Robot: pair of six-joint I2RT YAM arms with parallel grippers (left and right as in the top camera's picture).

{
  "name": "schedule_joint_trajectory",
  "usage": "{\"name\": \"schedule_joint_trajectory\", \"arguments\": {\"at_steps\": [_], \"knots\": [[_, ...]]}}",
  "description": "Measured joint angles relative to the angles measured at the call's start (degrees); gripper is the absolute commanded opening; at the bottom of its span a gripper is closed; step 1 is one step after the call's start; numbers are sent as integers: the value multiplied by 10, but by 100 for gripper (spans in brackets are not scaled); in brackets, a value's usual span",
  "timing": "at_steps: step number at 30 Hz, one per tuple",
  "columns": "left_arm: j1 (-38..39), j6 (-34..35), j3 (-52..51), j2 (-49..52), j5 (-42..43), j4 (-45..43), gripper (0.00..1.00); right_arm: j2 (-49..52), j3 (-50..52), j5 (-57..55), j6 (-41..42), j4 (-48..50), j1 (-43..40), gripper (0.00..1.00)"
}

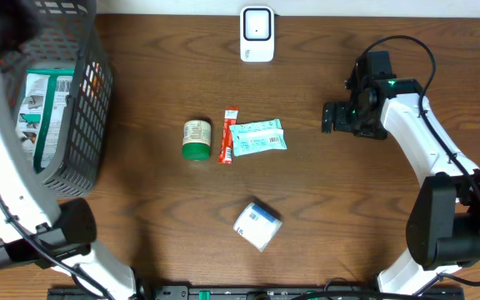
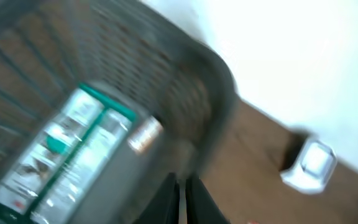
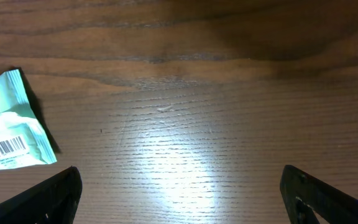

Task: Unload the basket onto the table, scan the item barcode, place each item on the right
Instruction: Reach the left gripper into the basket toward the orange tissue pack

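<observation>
Barcode side up, the pale green plastic packet (image 1: 257, 137) lay flat in the middle of the table, with neither gripper touching it.
A thin red stick sachet (image 1: 227, 135) lay against its left edge, with a green-lidded round jar (image 1: 197, 139) just beyond. A white-and-blue box (image 1: 257, 225) lay nearer the front and the white barcode scanner (image 1: 257, 34) sat at the far edge. The right gripper (image 1: 332, 117) was low to the packet's right, its jaws spread wide and empty. The left gripper (image 2: 180, 198), blurred, was closed on nothing above the grey mesh basket (image 1: 86, 125), which held a green-and-white carton (image 1: 44, 108).
</observation>
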State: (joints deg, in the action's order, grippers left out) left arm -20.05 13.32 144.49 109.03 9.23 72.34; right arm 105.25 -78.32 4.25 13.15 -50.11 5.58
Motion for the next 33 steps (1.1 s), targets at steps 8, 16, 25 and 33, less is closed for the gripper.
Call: {"name": "schedule_joint_trajectory", "arguments": {"at_steps": [8, 16, 25, 33], "knots": [[-81, -14, 3, 51, -58, -34, 48, 0, 0, 0, 0, 0, 0, 99], [-87, -109, 3, 152, -80, -46, 69, 0, 0, 0, 0, 0, 0, 99], [-87, -169, 3, 252, -83, 5, 70, 0, 0, 0, 0, 0, 0, 99], [-87, -177, 3, 237, -83, 2, 70, 0, 0, 0, 0, 2, 0, 99]]}}
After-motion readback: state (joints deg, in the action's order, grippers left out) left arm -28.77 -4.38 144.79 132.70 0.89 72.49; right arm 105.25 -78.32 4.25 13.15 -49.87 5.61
